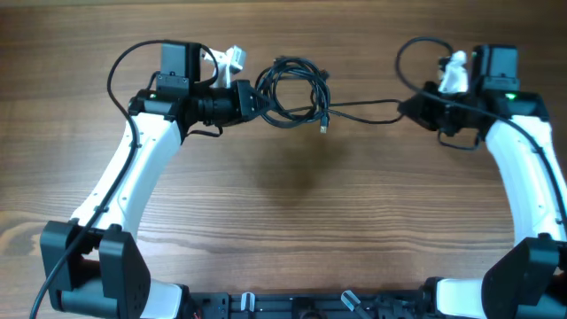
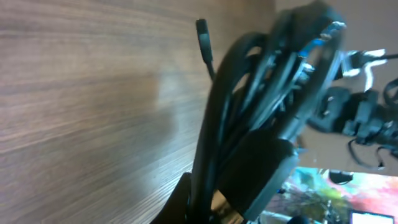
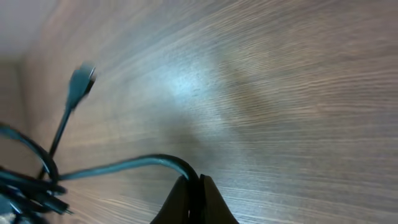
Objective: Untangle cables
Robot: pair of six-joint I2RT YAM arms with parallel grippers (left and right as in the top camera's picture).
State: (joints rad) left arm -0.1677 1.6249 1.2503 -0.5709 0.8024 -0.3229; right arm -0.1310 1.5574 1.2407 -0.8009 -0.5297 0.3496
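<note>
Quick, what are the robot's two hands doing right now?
Left gripper: closed on the coiled bundle of cables.
Right gripper: closed on one cable strand stretched from the bundle.

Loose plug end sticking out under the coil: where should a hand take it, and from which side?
Probably the short straight stub just behind the plug, coming from the robot's base side: it pokes out of the coil that way, away from the loops and the taut strand.

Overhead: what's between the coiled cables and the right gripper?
Two black strands of a loop span it, pinched by the right gripper, fingers shut; a small plug sits beside the coiled cables. Otherwise bare table, overhead view.
</note>
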